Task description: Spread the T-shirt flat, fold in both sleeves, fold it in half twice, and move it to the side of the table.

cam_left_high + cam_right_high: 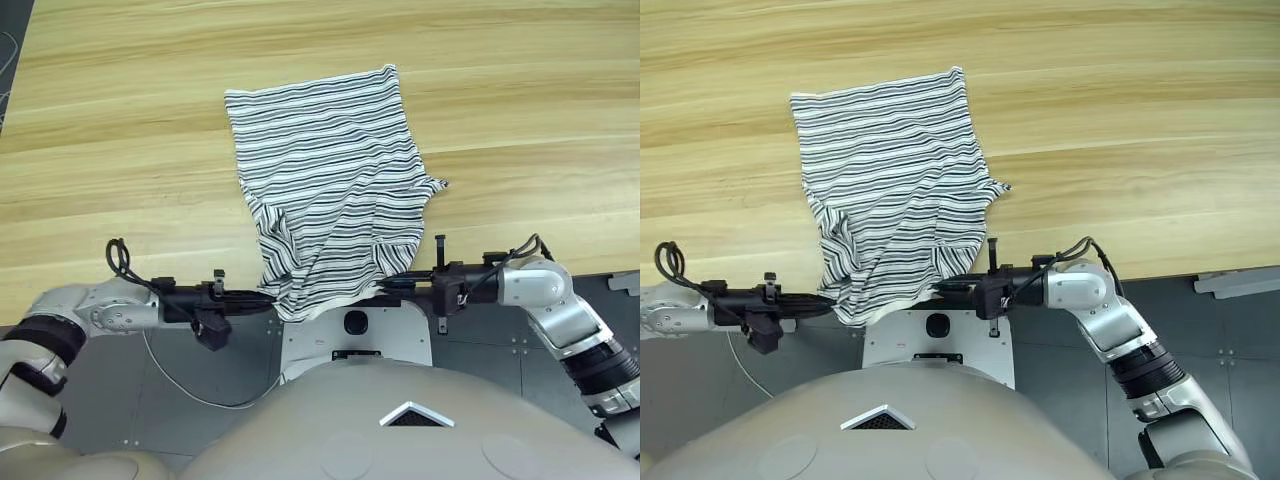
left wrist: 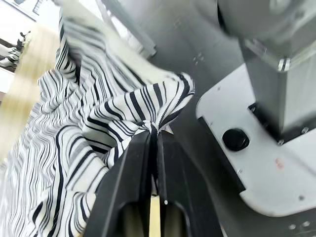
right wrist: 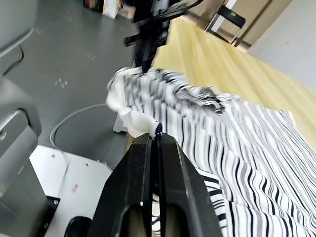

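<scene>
The black-and-white striped T-shirt [image 1: 330, 170] lies on the wooden table [image 1: 120, 130], its near part bunched and hanging over the front edge. My left gripper [image 1: 268, 297] is shut on the shirt's near left corner, just off the table edge. My right gripper [image 1: 385, 283] is shut on the near right corner, at the same height. The left wrist view shows striped cloth [image 2: 123, 113] pinched between the black fingers [image 2: 136, 173]. In the right wrist view the cloth [image 3: 207, 123] runs from the closed fingers [image 3: 140, 177] toward the left gripper [image 3: 145, 37] beyond.
Wide bare wood lies to the left, right and far side of the shirt. Below the table's front edge is a white base plate [image 1: 400, 330] on grey floor [image 1: 480, 340]. A black cable loop [image 1: 118, 257] sits by my left forearm.
</scene>
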Controlling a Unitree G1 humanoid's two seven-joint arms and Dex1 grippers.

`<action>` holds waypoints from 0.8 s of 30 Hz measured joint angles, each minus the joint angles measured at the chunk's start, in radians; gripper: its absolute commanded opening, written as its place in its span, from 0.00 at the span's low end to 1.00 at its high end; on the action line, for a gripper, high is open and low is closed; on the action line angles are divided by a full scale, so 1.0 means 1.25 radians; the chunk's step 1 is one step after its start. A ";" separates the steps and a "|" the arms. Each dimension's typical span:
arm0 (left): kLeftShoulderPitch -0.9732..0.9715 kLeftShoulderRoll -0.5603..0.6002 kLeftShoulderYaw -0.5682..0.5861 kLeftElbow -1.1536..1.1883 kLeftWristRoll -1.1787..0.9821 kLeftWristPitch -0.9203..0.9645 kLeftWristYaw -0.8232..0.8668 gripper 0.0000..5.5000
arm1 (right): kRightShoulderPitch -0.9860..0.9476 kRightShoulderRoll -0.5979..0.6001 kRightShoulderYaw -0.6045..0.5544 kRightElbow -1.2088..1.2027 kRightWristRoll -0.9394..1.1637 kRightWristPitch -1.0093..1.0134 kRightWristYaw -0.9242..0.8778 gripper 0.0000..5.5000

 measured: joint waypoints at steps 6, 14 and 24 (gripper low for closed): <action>-0.002 0.082 -0.001 -0.209 -0.389 0.236 -0.303 0.02 | -0.077 0.018 -0.071 0.032 0.174 0.126 0.056 0.02; -0.083 -0.018 0.196 -0.162 -0.806 0.668 -0.735 0.02 | -0.282 0.157 -0.126 0.274 0.269 0.293 0.120 0.02; -0.374 -0.316 0.408 0.239 -0.796 1.067 -0.949 0.02 | -0.645 0.313 -0.233 0.789 0.184 0.272 0.089 0.02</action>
